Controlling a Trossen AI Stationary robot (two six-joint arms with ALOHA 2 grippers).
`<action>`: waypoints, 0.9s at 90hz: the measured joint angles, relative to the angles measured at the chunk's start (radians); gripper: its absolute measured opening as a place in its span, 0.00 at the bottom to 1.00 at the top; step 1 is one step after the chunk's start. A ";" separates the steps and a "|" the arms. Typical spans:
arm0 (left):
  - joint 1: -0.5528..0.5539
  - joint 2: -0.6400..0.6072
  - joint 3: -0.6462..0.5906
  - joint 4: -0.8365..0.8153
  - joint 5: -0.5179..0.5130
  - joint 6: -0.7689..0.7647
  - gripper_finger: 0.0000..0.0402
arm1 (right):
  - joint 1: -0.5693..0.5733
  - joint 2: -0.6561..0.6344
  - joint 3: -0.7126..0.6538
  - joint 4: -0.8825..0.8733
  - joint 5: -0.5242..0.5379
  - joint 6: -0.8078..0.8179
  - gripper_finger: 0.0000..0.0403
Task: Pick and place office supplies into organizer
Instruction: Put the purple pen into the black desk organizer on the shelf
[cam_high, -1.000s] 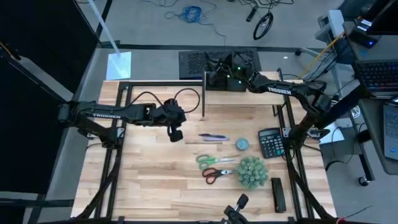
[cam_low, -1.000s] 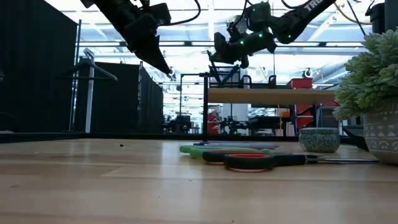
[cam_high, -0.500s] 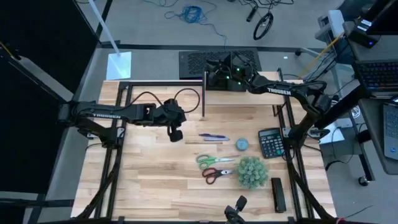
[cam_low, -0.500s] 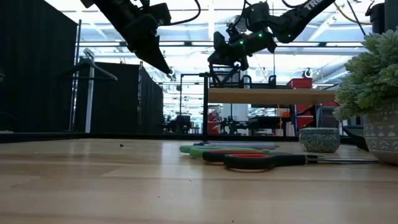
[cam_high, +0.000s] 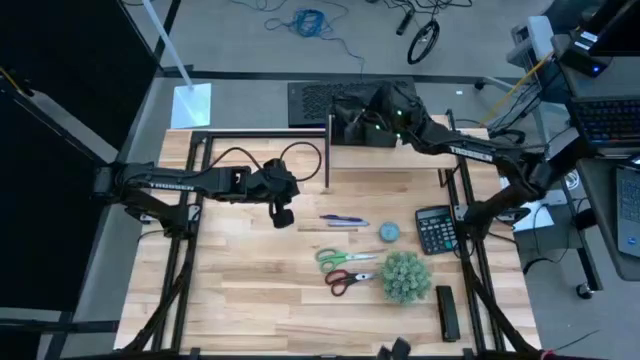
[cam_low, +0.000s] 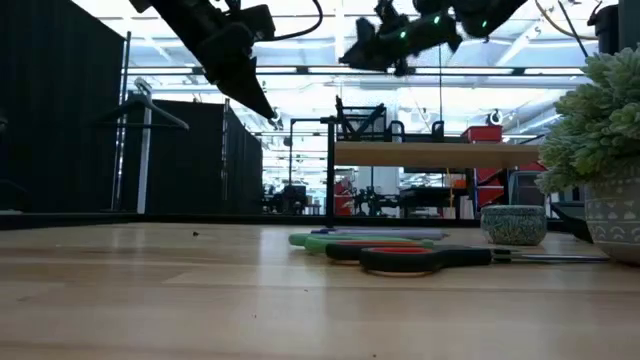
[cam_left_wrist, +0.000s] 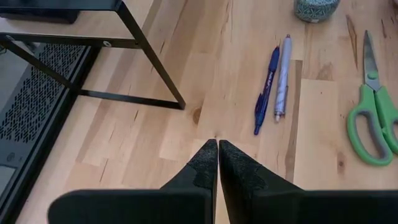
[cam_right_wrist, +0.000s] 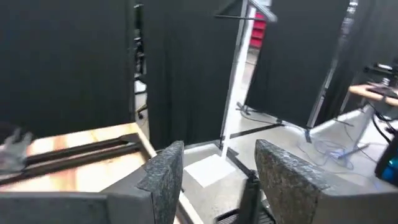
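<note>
Two pens (cam_high: 343, 220) (cam_left_wrist: 273, 87) lie side by side on the wooden table. Near them are green-handled scissors (cam_high: 345, 258) (cam_left_wrist: 373, 118), red-handled scissors (cam_high: 350, 280) and a small round blue-grey bowl (cam_high: 389, 232) (cam_low: 514, 225). The black mesh organizer (cam_high: 355, 132) (cam_low: 362, 120) stands on the wooden shelf riser at the far edge. My left gripper (cam_high: 283, 215) (cam_left_wrist: 217, 144) hangs shut above the table, left of the pens, holding nothing. My right gripper (cam_high: 365, 103) (cam_right_wrist: 217, 152) is open and empty, high above the organizer.
A black calculator (cam_high: 435, 230) lies right of the bowl. A fuzzy green plant (cam_high: 405, 277) in a pot stands beside the scissors, with a slim black object (cam_high: 447, 312) nearer the front. The riser's black leg (cam_left_wrist: 158, 71) stands left of the pens. Bare wood fills the table's left half.
My right gripper has risen from just above the organizer to well above it and has shifted a little toward the table's right edge.
</note>
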 joint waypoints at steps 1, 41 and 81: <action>0.000 0.000 0.000 0.000 0.000 0.000 0.01 | 0.006 -0.004 0.000 -0.014 0.000 -0.003 0.45; 0.000 0.000 0.000 0.001 0.000 0.000 0.01 | 0.321 -0.002 0.000 -0.686 -0.127 -0.076 0.39; 0.000 0.000 0.000 0.000 0.000 0.000 0.01 | 0.514 0.297 0.000 -0.716 -0.020 -0.051 0.34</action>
